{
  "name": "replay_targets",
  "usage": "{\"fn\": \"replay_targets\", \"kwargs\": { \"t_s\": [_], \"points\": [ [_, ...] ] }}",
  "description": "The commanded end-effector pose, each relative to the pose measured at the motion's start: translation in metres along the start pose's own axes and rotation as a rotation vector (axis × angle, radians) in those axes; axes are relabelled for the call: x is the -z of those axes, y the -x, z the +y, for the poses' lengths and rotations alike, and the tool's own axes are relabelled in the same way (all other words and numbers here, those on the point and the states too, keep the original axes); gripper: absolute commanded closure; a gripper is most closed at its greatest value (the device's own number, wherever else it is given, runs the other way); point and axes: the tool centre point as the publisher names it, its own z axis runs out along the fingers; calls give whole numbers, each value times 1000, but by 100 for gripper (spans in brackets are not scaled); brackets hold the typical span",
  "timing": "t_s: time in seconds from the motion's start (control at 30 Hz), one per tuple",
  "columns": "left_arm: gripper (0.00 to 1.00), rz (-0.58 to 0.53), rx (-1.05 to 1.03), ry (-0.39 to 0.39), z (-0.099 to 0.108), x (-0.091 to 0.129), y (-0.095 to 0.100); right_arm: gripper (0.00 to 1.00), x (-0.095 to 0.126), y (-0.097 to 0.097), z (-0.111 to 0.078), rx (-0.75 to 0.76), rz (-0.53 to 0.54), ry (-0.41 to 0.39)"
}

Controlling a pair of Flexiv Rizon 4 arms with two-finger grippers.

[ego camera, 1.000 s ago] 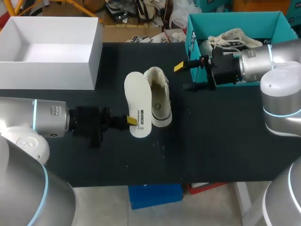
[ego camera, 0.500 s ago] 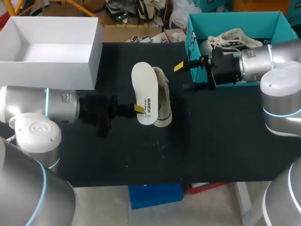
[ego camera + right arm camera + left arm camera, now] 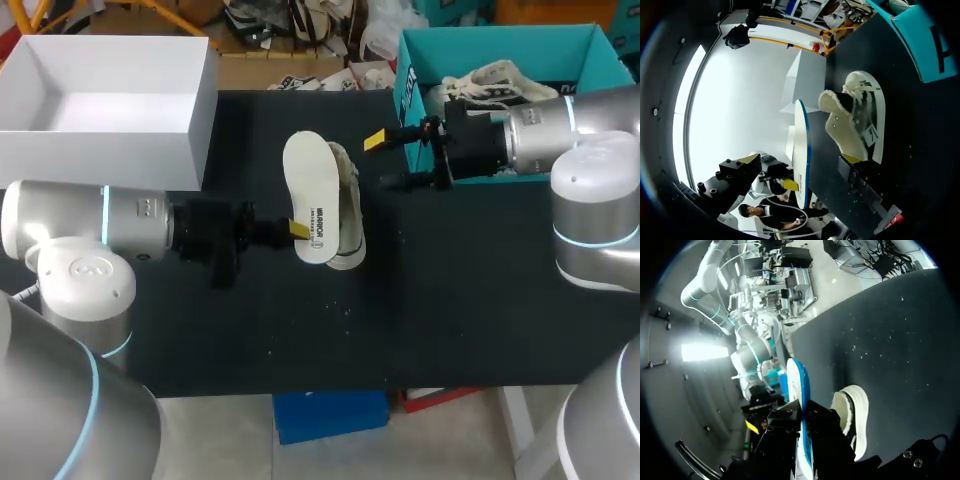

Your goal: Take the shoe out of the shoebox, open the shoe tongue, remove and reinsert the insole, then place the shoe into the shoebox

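A white low-top shoe (image 3: pixel 347 212) lies on the black table, its opening facing up. Its white insole (image 3: pixel 311 194) is held flat above the shoe, a little to its left, with my left gripper (image 3: pixel 298 230) shut on its heel end. In the left wrist view the insole (image 3: pixel 801 399) runs out edge-on from between the fingers, and the shoe (image 3: pixel 855 424) sits beside it. My right gripper (image 3: pixel 386 161) hangs open to the right of the shoe, holding nothing. From the right wrist the shoe (image 3: pixel 856 120) and the insole (image 3: pixel 801 150) stand ahead of the open fingers (image 3: pixel 852 159).
An open white shoebox (image 3: pixel 200 110) stands at the back left. A teal box (image 3: pixel 408 85) holding another shoe stands at the back right, behind my right gripper. The near half of the table (image 3: pixel 430 320) is bare black surface.
My left gripper has carried the insole forward and to the right, over the shoe. My right gripper has shifted slightly left toward the shoe.
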Motion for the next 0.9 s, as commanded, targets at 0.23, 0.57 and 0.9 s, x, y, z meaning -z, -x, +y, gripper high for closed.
{"fn": "replay_targets", "kwargs": {
  "t_s": [0.23,0.57,0.9],
  "points": [
    [100,1,-3,5,-1,0,0,0,-32,2,-22,9,62,-1],
    [100,1,-3,5,-1,0,0,0,-58,3,-37,-14,78,-13],
    [100,1,-3,5,-1,0,0,43,-80,7,-43,-37,90,-24]
  ]
}}
